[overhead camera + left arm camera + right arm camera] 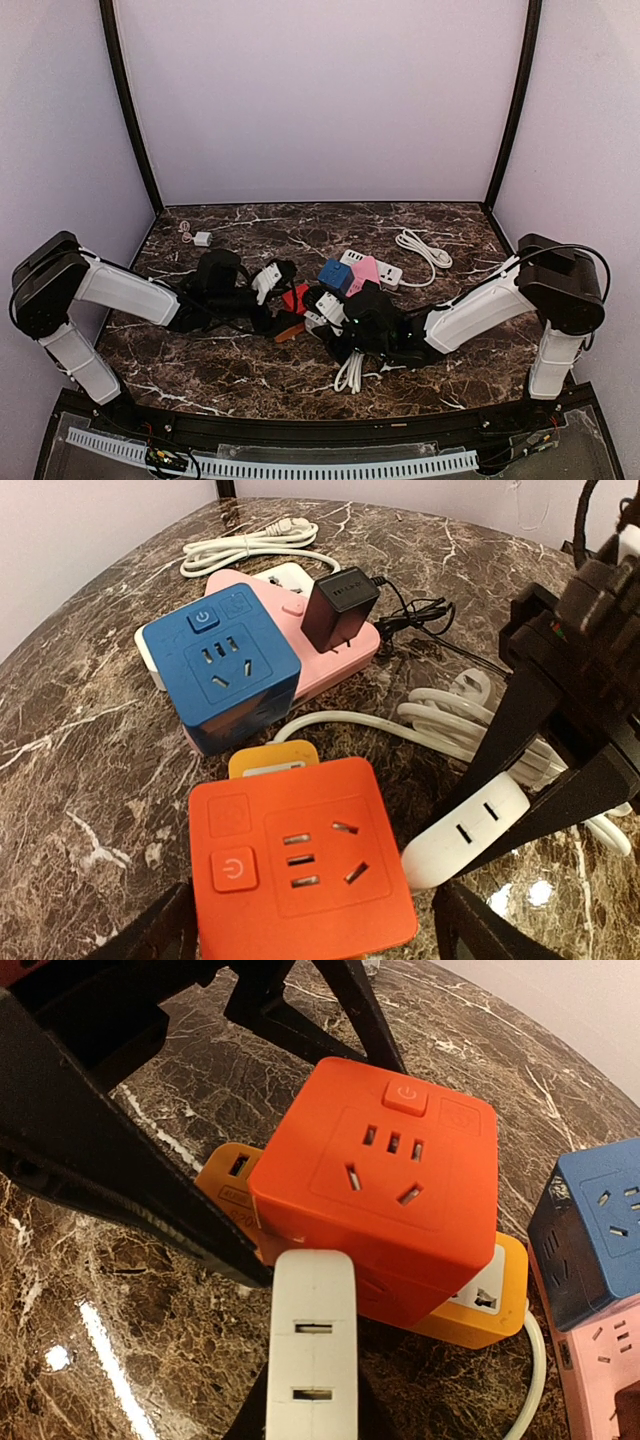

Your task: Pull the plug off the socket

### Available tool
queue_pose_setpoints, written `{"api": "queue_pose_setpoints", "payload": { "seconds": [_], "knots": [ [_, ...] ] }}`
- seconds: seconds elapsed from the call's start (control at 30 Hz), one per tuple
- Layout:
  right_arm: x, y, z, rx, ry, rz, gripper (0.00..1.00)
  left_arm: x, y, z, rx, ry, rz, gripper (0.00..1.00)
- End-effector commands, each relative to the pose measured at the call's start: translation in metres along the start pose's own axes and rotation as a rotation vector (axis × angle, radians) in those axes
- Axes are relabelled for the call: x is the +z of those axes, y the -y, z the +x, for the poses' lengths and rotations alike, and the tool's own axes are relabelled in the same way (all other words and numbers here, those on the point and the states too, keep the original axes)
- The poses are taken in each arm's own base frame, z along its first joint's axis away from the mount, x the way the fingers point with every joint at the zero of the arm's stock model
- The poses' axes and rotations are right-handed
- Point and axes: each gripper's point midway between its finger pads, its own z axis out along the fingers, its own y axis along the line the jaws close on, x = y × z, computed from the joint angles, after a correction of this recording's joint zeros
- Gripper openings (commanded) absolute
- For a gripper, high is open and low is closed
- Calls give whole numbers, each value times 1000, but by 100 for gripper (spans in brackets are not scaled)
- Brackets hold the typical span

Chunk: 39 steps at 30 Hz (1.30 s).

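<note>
An orange cube socket [300, 865] [385, 1170] [295, 297] sits on a yellow adapter [480, 1310] in the middle of the marble table. A white plug [312, 1350] [465, 835] is pushed into the cube's side. My right gripper [310, 1405] [335, 315] is shut on this plug, its dark fingers [545, 780] on either side of it. My left gripper [310, 935] [280, 300] stands open, one finger on each side of the orange cube. Whether those fingers touch the cube does not show.
A blue cube socket [235, 675] stands just beyond the orange one, beside a pink power strip [325, 655] carrying a black adapter [340, 610]. White cord [450, 720] loops at the right. A coiled white cable [425, 247] and a small white adapter [202, 239] lie farther back.
</note>
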Motion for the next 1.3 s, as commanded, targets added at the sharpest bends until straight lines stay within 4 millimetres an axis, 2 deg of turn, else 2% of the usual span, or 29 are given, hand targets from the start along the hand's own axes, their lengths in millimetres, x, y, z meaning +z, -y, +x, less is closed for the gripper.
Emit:
{"api": "queue_pose_setpoints", "payload": {
  "seconds": [0.0,0.1,0.27,0.6,0.97,1.27],
  "knots": [
    [1,-2,-4,7,4,10,6,4,-3,-12,3,36,-15,79],
    [1,-2,-3,13,0,8,0,4,-4,-8,-1,26,-27,69],
    [0,-1,1,20,-11,12,0,1,-7,0,-7,2,-54,53],
    [-5,2,11,40,-28,20,0,2,-24,20,-29,-91,-150,32],
    [-17,-1,16,102,-31,-3,0,5,-39,39,-57,-180,-231,23],
    [-19,-8,31,116,-62,-20,0,8,-46,47,-56,-226,-266,19]
  ]
}}
